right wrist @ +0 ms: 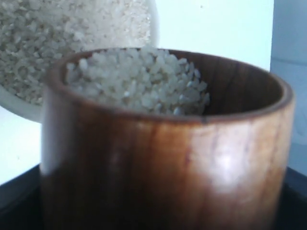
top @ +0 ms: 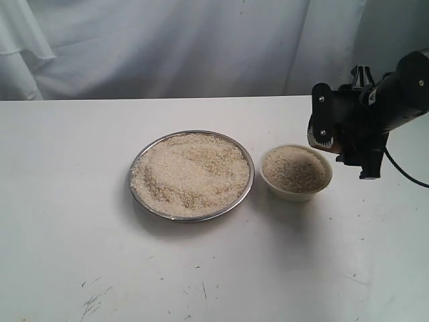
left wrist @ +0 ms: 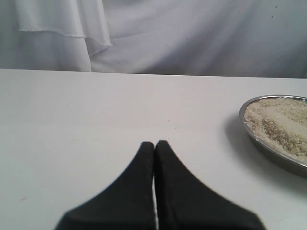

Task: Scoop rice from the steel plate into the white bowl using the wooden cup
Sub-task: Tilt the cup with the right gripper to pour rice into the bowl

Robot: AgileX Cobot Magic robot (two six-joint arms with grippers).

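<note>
The steel plate (top: 137,191) lies mid-table, heaped with rice (top: 191,173). Just to its right stands the white bowl (top: 295,194), also full of rice. My right gripper (top: 326,134) hangs over the bowl's right rim, shut on the wooden cup (right wrist: 163,158). The cup fills the right wrist view, is reddish-brown, and is loaded with rice (right wrist: 139,81); the bowl (right wrist: 19,108) lies just beyond it. In the exterior view I cannot make the cup out. My left gripper (left wrist: 154,143) is shut and empty, well above the bare table left of the plate (left wrist: 268,151).
The white table (top: 67,255) has scuff marks near its front edge. A white cloth backdrop (top: 167,47) hangs behind the table. A black cable (top: 405,173) trails from the right arm.
</note>
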